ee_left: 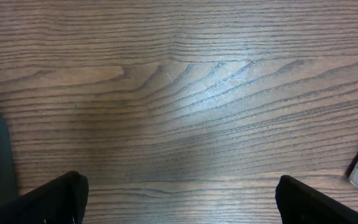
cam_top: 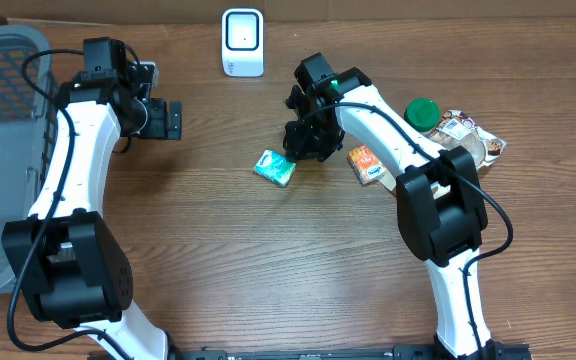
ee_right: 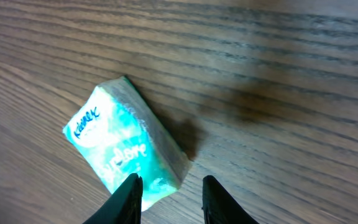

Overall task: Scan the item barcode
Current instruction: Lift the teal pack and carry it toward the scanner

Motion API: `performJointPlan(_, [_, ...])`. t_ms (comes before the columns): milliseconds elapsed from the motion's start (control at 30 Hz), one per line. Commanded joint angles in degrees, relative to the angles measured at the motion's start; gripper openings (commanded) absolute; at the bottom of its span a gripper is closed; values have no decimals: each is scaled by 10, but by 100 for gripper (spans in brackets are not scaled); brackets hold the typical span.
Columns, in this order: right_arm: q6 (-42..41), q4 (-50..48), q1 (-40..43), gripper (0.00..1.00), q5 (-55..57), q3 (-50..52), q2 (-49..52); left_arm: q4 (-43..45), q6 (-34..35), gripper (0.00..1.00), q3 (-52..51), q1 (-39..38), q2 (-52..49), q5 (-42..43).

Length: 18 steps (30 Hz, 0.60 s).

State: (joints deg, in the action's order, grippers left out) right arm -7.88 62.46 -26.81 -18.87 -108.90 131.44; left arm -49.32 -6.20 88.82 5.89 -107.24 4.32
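Near the middle of the surface [cam_top: 218,260], the tissue pack [cam_top: 274,168] lies flat with the right fingers [ee_right: 131,194] partly apart over one corner, not clamped on it; the left fingers [ee_left: 55,200] are spread wide over bare wood, well to the left. Judged step: the pickup, which calls for centring on the pack, closing, and carrying it to the white scanner [cam_top: 243,42] at the far edge. No barcode shows, and finger-to-pack contact cannot be told.
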Motion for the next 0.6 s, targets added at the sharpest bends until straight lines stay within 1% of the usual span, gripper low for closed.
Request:
performJointPlan(0, [6, -5, -2, 29, -16, -2, 5, 1, -7, 100, 5, 1, 4, 6])
performJointPlan(333, [-26, -69, -2, 29, -33, 75, 5, 1, -7, 99, 5, 1, 4, 6])
performJointPlan(400, [-28, -71, -2, 28, -34, 77, 5, 1, -7, 99, 5, 1, 4, 6])
performJointPlan(500, [-28, -74, -2, 24, -41, 77, 5, 1, -7, 100, 5, 1, 4, 6])
performJointPlan(567, [-35, -78, -3, 24, -49, 78, 5, 1, -7, 99, 5, 1, 4, 6])
